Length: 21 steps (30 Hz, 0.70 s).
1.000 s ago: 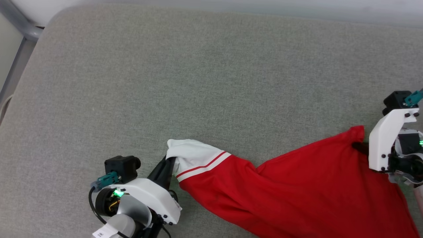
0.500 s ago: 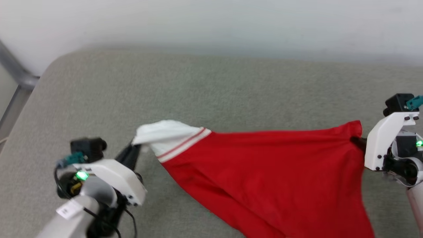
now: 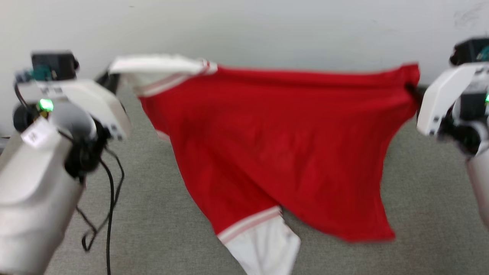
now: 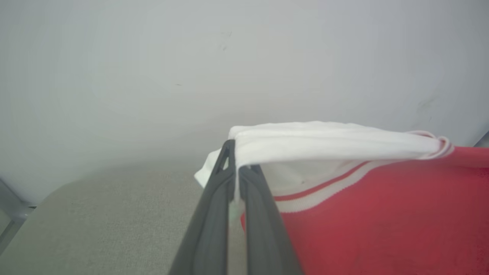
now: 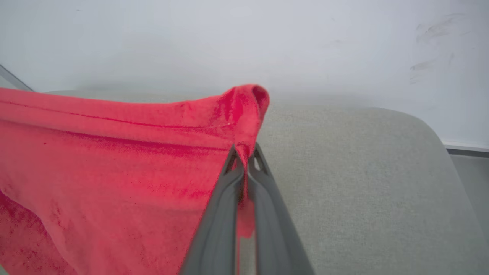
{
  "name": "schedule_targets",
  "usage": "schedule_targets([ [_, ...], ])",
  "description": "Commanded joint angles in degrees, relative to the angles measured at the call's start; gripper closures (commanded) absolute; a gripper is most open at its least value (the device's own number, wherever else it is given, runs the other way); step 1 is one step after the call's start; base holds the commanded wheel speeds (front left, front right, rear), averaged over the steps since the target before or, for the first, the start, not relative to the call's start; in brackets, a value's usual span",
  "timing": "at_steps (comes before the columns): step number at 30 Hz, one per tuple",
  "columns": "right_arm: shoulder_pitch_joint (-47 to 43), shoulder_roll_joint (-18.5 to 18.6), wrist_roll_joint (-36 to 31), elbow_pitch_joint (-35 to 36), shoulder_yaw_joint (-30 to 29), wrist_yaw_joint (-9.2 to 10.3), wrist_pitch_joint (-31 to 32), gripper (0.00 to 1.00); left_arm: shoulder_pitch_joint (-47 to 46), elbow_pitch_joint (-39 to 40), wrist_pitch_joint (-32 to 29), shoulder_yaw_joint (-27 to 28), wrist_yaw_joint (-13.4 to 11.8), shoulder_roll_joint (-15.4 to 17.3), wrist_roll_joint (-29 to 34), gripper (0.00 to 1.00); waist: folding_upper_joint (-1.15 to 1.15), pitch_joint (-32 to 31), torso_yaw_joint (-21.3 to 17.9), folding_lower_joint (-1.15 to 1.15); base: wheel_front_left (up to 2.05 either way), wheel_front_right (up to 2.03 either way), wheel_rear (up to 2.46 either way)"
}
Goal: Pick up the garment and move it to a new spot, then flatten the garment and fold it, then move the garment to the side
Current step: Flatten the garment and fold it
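Presently listed: one garment [image 3: 275,152], a bright red jersey-style shirt with white sleeves edged in thin red stripes, held up in the air and stretched sideways between two grippers. It hangs above a grey-green woven fabric cushion [image 3: 153,214] and in front of a plain white wall [image 3: 267,30]. On one end, the left gripper [image 4: 236,168] has its two long dark fingers pressed together on the folded edge of the upper white sleeve [image 4: 324,139], which runs taut from the fingertips to the red body. On the other end, the right gripper [image 5: 245,156] is closed on a bunched red corner, with cloth pinched between the fingers and a little showing below the pinch. The top edge runs roughly level between the two grips. The body hangs as a loose sheet. The second white sleeve [image 3: 267,244] hangs lowest, at the lower middle of the blurred head view; contact with the cushion cannot be told. A thin black cable [image 3: 110,198] hangs in loops beside the left arm.
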<state>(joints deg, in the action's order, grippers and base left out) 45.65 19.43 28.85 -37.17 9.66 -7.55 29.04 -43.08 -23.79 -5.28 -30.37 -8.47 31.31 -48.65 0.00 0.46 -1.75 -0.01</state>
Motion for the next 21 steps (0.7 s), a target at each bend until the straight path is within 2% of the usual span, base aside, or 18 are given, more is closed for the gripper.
schedule_targets([
  [1, 2.2, 0.4, 0.1, -0.6, -0.5, 0.12, -0.7, 1.0, -2.3, -1.2, 0.5, 0.8, 0.1, -0.1, 0.2, 1.0, 0.0, 0.9, -0.3, 0.01, 0.0, 0.0, 0.0],
  [5, 10.3, 0.5, -1.4, -2.3, -1.4, 0.12, -4.8, 1.0, -12.2, -6.6, 1.7, 1.5, 1.1, -1.3, 1.7, 1.0, 0.0, 4.4, -0.7, 0.01, 0.0, 0.0, 0.0],
  [12, 26.1, 0.5, -4.8, -5.5, -4.6, 0.14, -12.1, 1.0, -30.6, -13.3, 5.5, 1.9, 2.2, -1.0, 6.7, 1.0, 0.0, 12.2, -1.0, 0.01, 0.0, 0.0, 0.0],
  [16, 33.5, 0.9, -6.0, -7.7, -5.5, 0.16, -13.0, 1.0, -39.2, -16.9, 7.7, 2.2, 3.6, -1.2, 8.3, 1.0, 0.0, 16.9, -0.6, 0.01, 0.0, 0.0, 0.0],
  [21, 38.8, 0.1, -6.7, -10.8, -5.7, 0.19, -14.8, 1.0, -44.8, -22.0, 9.8, 2.9, 5.7, -2.1, 7.9, 1.0, 0.0, 21.7, -0.2, 0.01, 0.0, 0.0, 0.0],
])
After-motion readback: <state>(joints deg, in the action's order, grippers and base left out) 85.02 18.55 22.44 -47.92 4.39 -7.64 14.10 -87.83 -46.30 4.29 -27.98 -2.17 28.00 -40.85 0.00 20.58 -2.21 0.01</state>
